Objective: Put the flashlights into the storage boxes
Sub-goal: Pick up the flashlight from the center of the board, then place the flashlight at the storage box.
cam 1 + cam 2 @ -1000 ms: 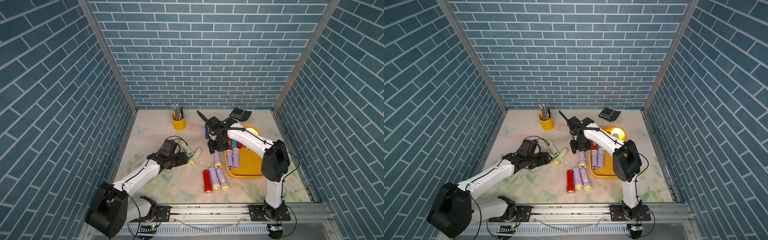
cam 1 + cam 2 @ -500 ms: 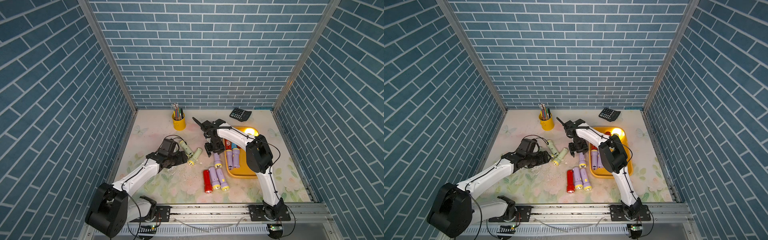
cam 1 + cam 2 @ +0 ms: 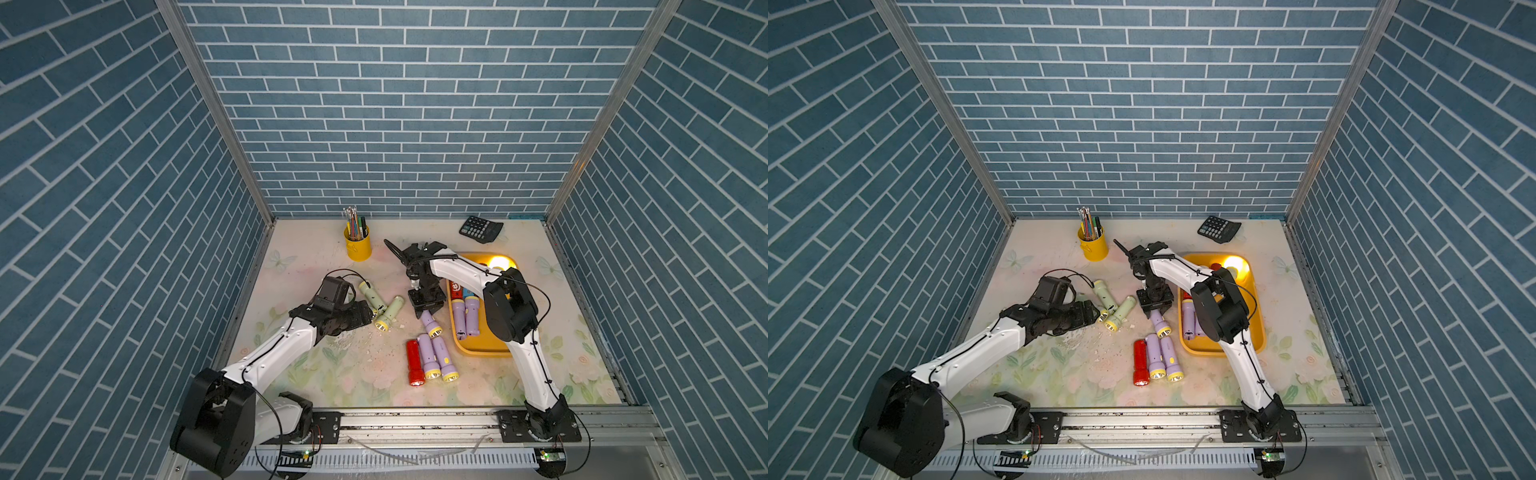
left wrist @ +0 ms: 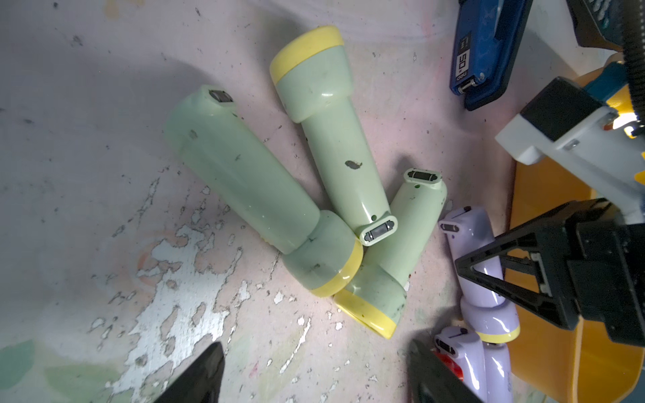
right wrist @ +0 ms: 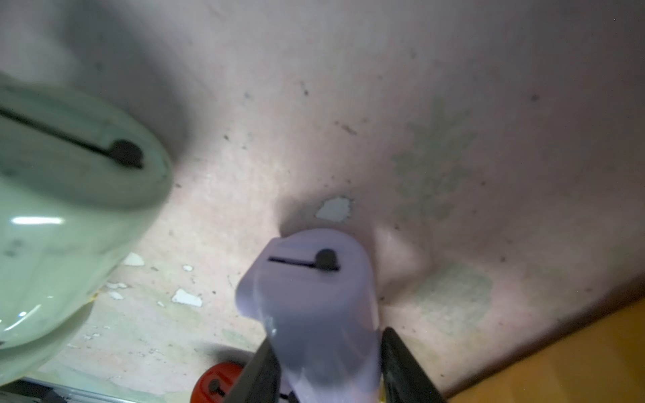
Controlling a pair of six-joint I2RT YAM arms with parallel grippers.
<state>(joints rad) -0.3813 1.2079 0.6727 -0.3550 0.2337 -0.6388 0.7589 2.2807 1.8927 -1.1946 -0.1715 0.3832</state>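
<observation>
Step in hand: pick of one lilac flashlight [image 3: 430,326] lying on the mat just beside the long wall of the orange-yellow tray [image 3: 478,345], on the left arm's side of it; the right gripper [image 3: 427,309] stands over it pointing down, and in the right wrist view its fingers [image 5: 405,370] press on either side of the barrel, pinching it towards the tail end; the flashlight appears to rest on the mat, not yet lifted. The left gripper [image 4: 316,366] is spread wide and holds nothing, aimed at three pale green flashlights [image 4: 335,139] piled crosswise well apart from the tray on the same side. Inside the tray: two lilac flashlights [image 3: 465,316] side by side, a red and a blue one beyond them, and a bright glow at the far end. A red flashlight [image 3: 414,368] and two more lilac ones lie in a row near the tray's near corner, outside it. Judgement for the lift: the grip sits far from the yellow-ringed head, so the head may droop; raise straight up until the head clears the tray wall, then carry sideways; lay it parallel to the two lilac ones and release low, so it neither rolls nor rides up on its neighbours; keep clear of the left arm's reach.
</observation>
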